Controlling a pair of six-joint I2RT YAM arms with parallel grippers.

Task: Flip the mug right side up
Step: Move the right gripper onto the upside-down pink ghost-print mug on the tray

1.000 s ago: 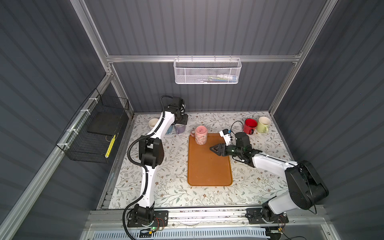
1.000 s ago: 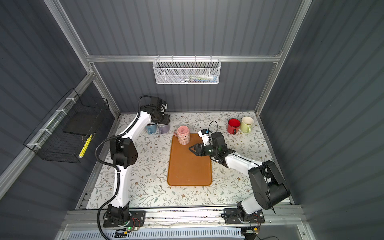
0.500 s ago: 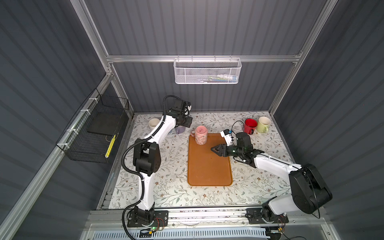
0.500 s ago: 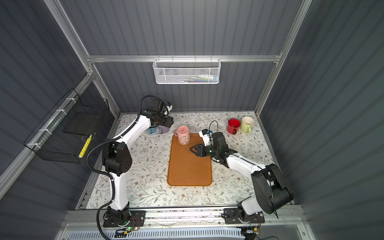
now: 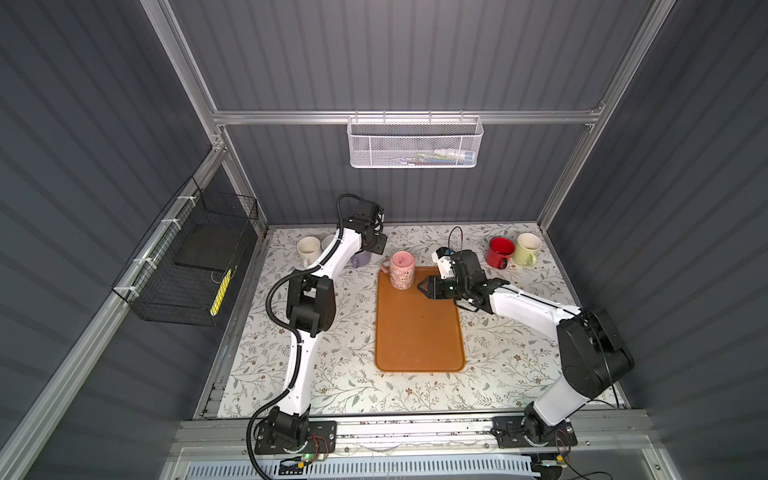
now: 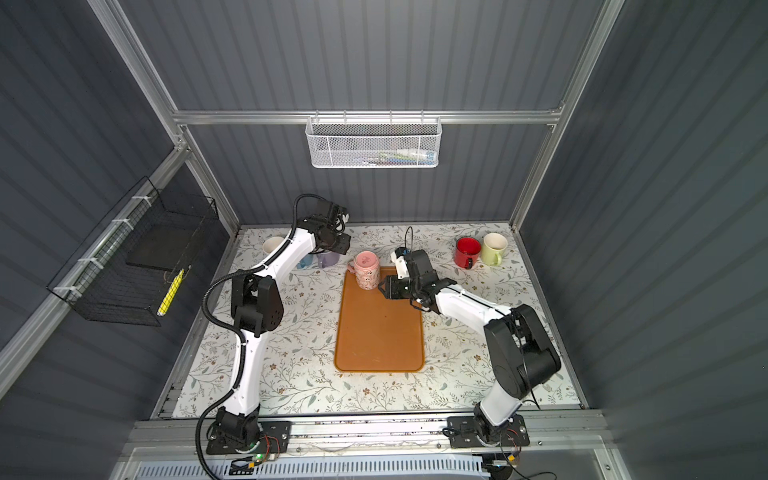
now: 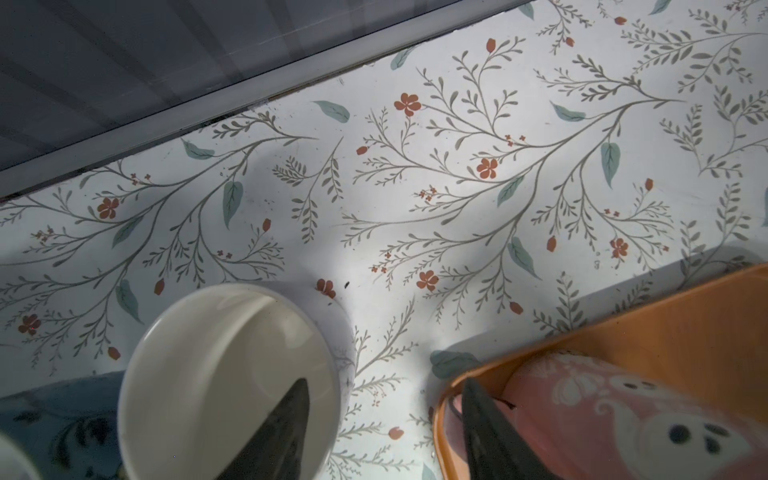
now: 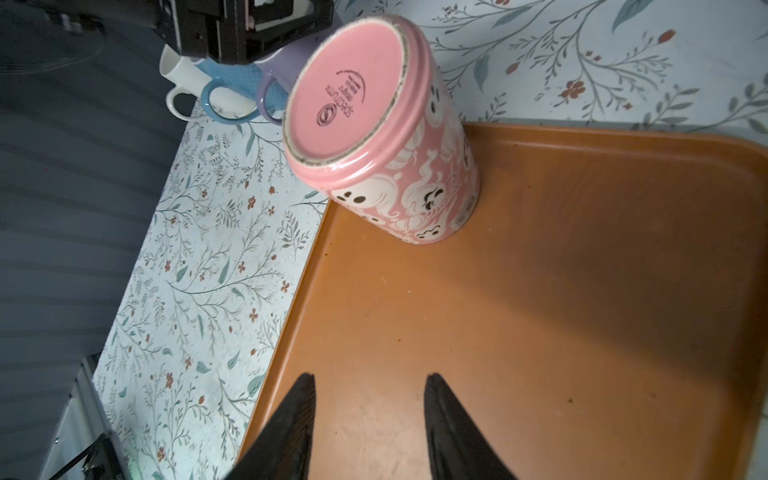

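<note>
Left gripper has shifted from the purple mug toward the pink mug, still base-up on the orange tray's far corner; right gripper narrows slightly nearby, both part-open, empty, so no grasp yet.

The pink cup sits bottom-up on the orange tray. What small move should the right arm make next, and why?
Probably ease the right arm's fingers forward until they straddle the pink mug. It stands upside down on the orange tray, and the fingers are open, empty and short of it, so nothing can be turned yet.
</note>
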